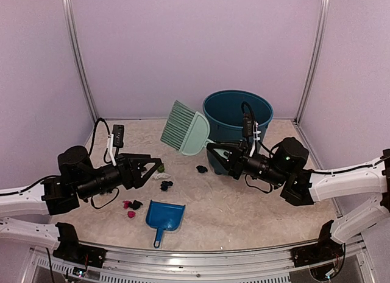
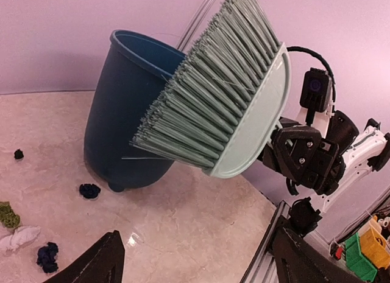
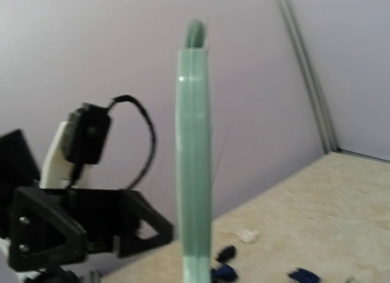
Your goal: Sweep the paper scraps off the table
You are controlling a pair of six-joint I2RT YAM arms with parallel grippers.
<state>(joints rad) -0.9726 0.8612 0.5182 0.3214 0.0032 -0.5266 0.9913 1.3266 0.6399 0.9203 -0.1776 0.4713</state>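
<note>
Paper scraps lie on the beige table (image 1: 244, 216): a green one (image 1: 161, 168), a white one (image 1: 163, 175), dark ones (image 1: 166, 185) (image 1: 202, 169) and pink ones (image 1: 127, 204) near the left arm. My left gripper (image 1: 149, 167) hovers open just left of them, nothing between its fingers (image 2: 91, 265). My right gripper (image 1: 220, 152) is shut on the handle of the pale green hand brush (image 1: 186, 131), holding it tilted above the table. The left wrist view has the brush (image 2: 225, 100) and scraps (image 2: 89, 190) (image 2: 47, 255). Seen edge-on, the brush (image 3: 194, 161) is a narrow upright strip in the middle of the right wrist view.
A dark blue bucket (image 1: 237, 115) stands at the back, right behind the brush. A blue dustpan (image 1: 164, 216) lies flat near the front edge, handle toward the rail (image 1: 201, 255). Lilac walls close in the table on three sides.
</note>
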